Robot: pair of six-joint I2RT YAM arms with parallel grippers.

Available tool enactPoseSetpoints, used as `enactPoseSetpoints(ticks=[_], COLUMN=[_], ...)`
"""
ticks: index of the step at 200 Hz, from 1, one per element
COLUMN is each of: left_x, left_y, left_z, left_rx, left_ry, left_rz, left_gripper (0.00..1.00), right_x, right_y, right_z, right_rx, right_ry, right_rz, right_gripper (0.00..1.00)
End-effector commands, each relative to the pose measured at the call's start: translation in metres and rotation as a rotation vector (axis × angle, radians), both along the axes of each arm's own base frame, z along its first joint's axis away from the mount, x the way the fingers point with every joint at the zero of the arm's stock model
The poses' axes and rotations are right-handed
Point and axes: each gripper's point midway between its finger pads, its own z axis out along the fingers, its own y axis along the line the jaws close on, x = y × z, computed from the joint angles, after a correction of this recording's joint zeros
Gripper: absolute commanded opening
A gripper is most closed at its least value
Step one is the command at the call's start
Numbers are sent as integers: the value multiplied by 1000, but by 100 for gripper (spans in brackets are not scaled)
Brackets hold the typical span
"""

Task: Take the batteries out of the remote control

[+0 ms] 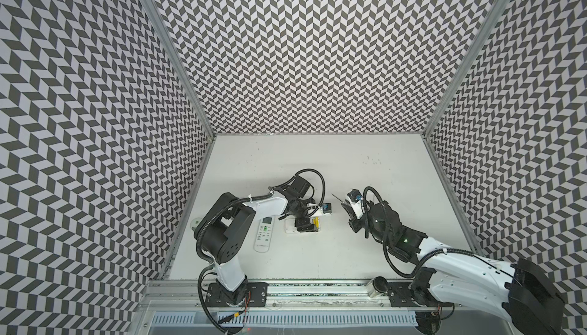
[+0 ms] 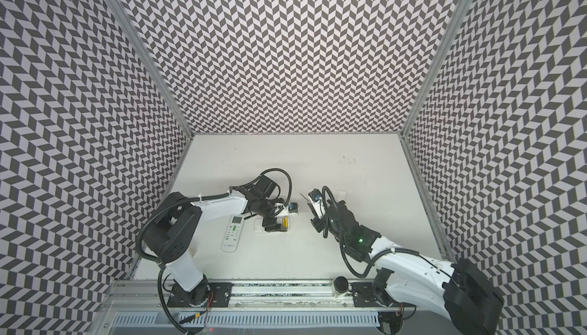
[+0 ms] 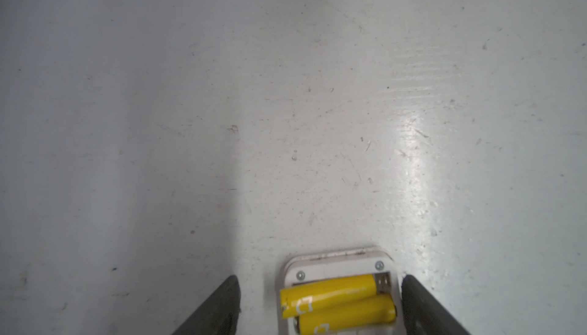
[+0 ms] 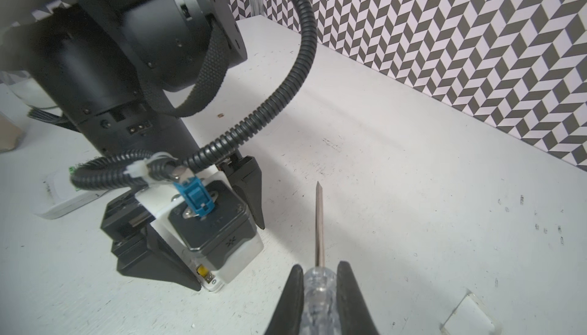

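the work is at the battery bay of the small white remote (image 1: 290,229), which lies bay side up on the counter (image 1: 349,254) with its cover off. two yellow batteries (image 3: 333,292) sit side by side in the open bay, one riding a little askew over its neighbour, so i'd say neither is out yet. the left fingers (image 3: 419,304) hang over that end of the remote, spread wide, one to each side of the casing, gripping nothing. one of them looks just beside the casing's edge, though whether it touches i cannot tell. the right fingers (image 4: 293,292) are clamped on the clear handle of a screwdriver (image 4: 319,222), its blade in the air, off to the side of the remote and apart from it. a larger remote (image 1: 263,233) lies button side up nearby, and i see no black batteries anywhere. to my eye the next move is either to bring the blade under the raised battery's end and lever it free, or to narrow the left fingers onto that battery. either way the light remote wants steadying, or it may skid on the slick counter.
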Motion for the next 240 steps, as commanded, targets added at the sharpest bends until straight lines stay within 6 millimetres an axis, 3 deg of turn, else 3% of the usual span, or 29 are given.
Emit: enactPoseSetpoints(ticks=[1,47,76,128,240], left_x=[10,14,15,19,17], left_y=[-6,-5,-1,-3,-3], left_z=[8,7,9,41,18], left_rx=[-25,-1,19,-32,23], left_ry=[-21,-26,-28,52,48], left_rz=[-21,-19,-2,109,113], left_gripper=[77,68,70,75,76], right_x=[2,0,2,1,3], right_y=[-5,-10,-11,-9,-6], right_z=[9,10,7,3,0], right_rx=[39,45,38,49,54], right_ry=[-22,-22,-28,-9,16], right_rz=[-16,-14,-11,8,18], right_gripper=[0,0,0,0,0])
